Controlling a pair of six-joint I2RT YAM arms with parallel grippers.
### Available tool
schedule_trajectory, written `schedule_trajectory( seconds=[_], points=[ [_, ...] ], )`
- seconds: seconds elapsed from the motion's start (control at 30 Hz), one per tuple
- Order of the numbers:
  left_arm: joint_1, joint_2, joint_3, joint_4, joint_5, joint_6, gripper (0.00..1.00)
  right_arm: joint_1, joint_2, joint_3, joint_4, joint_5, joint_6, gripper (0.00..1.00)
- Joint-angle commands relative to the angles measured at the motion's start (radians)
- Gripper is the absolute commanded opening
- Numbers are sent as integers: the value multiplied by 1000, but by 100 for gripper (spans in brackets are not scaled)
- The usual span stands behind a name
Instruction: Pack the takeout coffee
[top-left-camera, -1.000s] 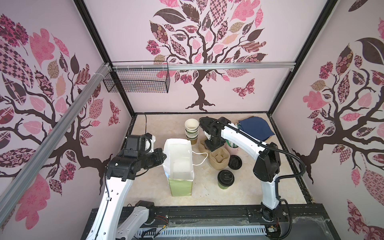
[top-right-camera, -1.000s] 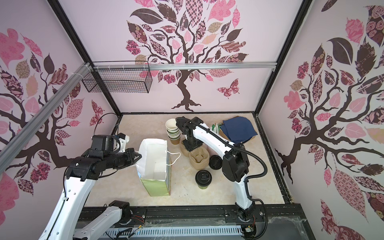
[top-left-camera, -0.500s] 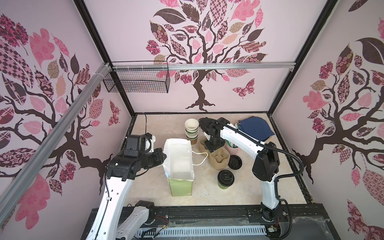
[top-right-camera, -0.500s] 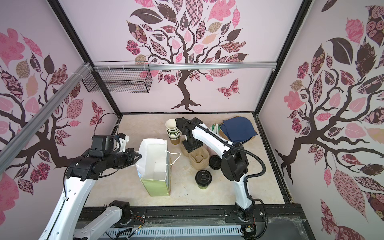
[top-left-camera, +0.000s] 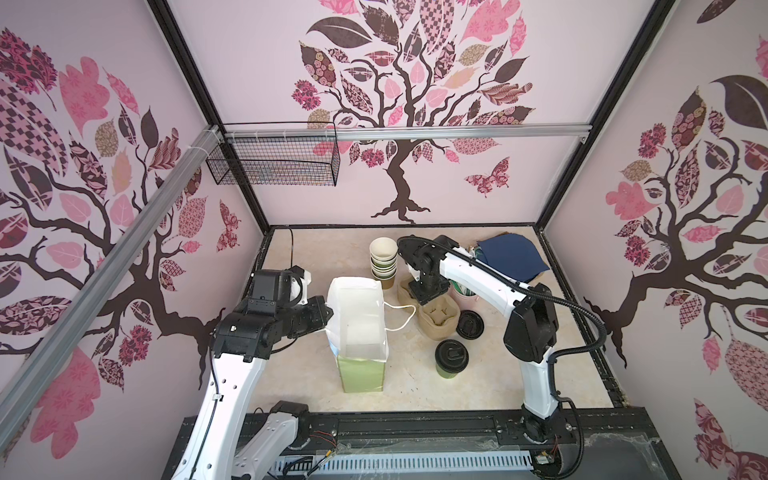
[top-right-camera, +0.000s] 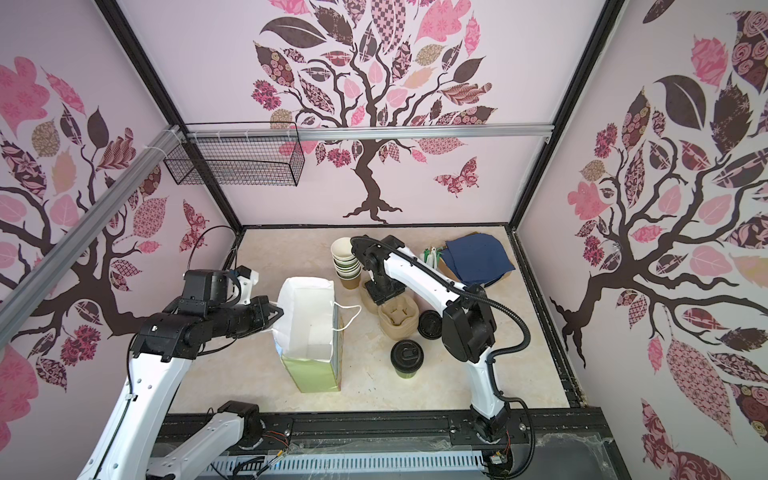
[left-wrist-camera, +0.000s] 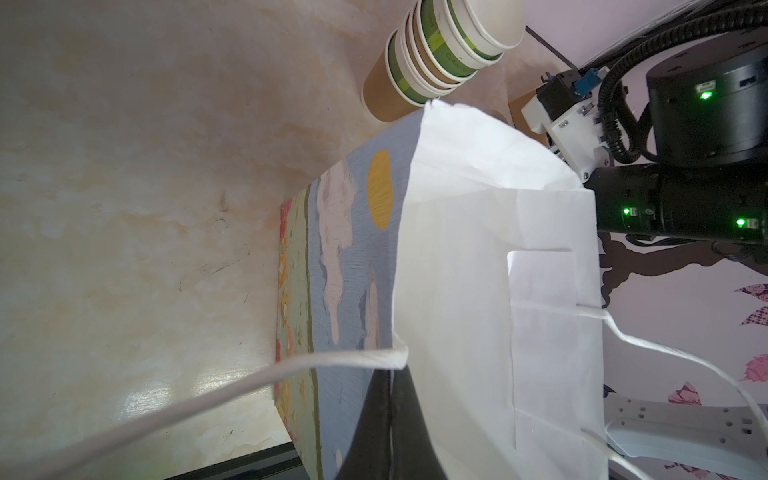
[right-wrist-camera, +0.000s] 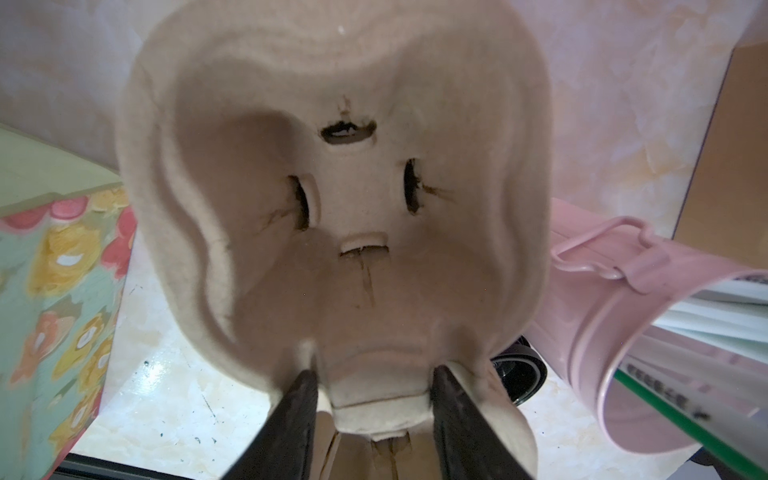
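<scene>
Left end effector (top-left-camera: 328, 313) is pinched shut on the 9 o'clock rim of the paper bag (top-left-camera: 357, 324), and the reason looks plain: the grip props the mouth wide and steadies the bag upright on the bench (top-left-camera: 316, 257); one string handle (left-wrist-camera: 208, 397) trails loose past its fingers in the left wrist view.

Over to the right end effector (right-wrist-camera: 374, 374): its fingers straddle the centre ridge of the pulp cup carrier (right-wrist-camera: 332, 83), close on both sides; whether they truly clamp it cannot be told; a hold there would probably lift the tray level.

The takeout coffee (top-left-camera: 452, 358) stands capped and untouched on the bench, about 5 o'clock from that end effector and 3 o'clock from the bag, apart from both; so nothing is packed yet.

The stacked cups (top-left-camera: 383, 262) at 10 o'clock, a pink pail (right-wrist-camera: 623, 316) at 3 and a loose lid (top-left-camera: 469, 325) at 4 crowd the carrier; a tight exit, by the look of it.
</scene>
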Motion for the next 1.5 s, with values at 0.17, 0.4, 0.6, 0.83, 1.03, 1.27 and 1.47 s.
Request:
schedule_trajectory(
  seconds=[0.17, 0.4, 0.6, 0.83, 1.03, 1.27, 1.47],
  points=[
    [-1, -6, -7, 14, 6, 5, 0, 5, 44, 3, -17, 22, 0, 45],
    [-1, -8, -8, 14, 3, 4, 2, 6, 31, 4, -19, 29, 1, 39],
    [0, -8, -7, 18, 0, 0, 10, 5, 17, 11, -25, 29, 2, 37],
    [0, -2, -5, 32, -1, -9, 20, 5, 4, 36, -39, 30, 6, 36],
    [-1, 3, -13, 34, 5, -7, 13, 6, -9, 55, -55, 30, 12, 35],
    [-1, 2, -19, 34, 6, -7, 5, 6, -16, 78, -68, 26, 24, 35],
    [-1, 13, -10, 34, 5, -7, 1, 5, -21, 89, -75, 25, 27, 35]
  ],
)
